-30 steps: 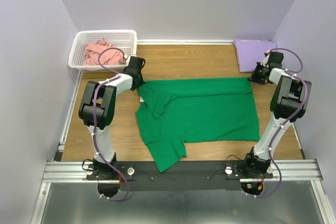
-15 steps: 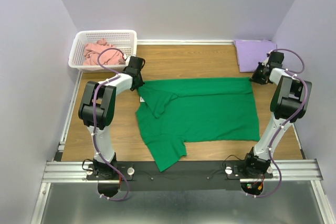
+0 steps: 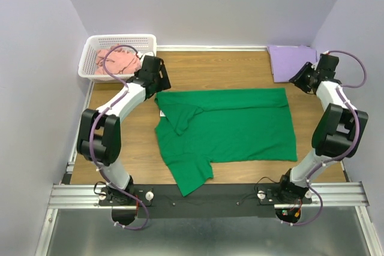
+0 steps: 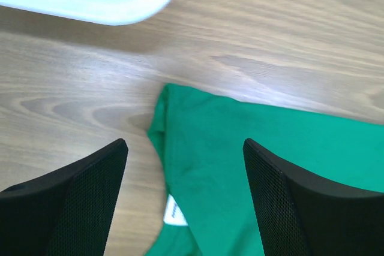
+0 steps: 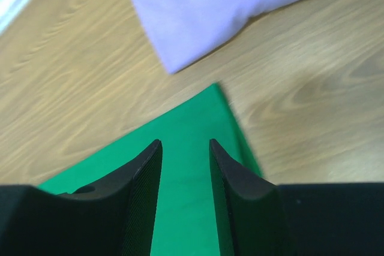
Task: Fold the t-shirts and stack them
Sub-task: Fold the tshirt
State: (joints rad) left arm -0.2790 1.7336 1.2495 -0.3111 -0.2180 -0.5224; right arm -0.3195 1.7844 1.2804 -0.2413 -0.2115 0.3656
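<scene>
The green t-shirt (image 3: pixel 231 127) lies spread across the middle of the bench (image 3: pixel 222 67). Its body is flat toward the right edge, one sleeve is bunched near the collar, and the other reaches toward the near edge.

The left gripper (image 4: pixel 184 145) hovers over the shirt's far left corner, just above the white neck label (image 4: pixel 174 211). It is beside the basket (image 3: pixel 120 38) that holds the pink t-shirt (image 3: pixel 117 59), and its jaws stand wide and empty. The right gripper (image 5: pixel 184 143) hovers over the shirt's far right corner, near the folded lavender t-shirt (image 3: pixel 291 61) at the far right corner of the bench. Its fingers are parted a little and grip nothing.

The next fold likely goes best if both grippers pinch matching points on one edge. They should lift only enough to clear the cloth and travel together, so the crease runs straight. The bunched sleeve should be tucked flat first, or the stack will probably sit lumpy.
</scene>
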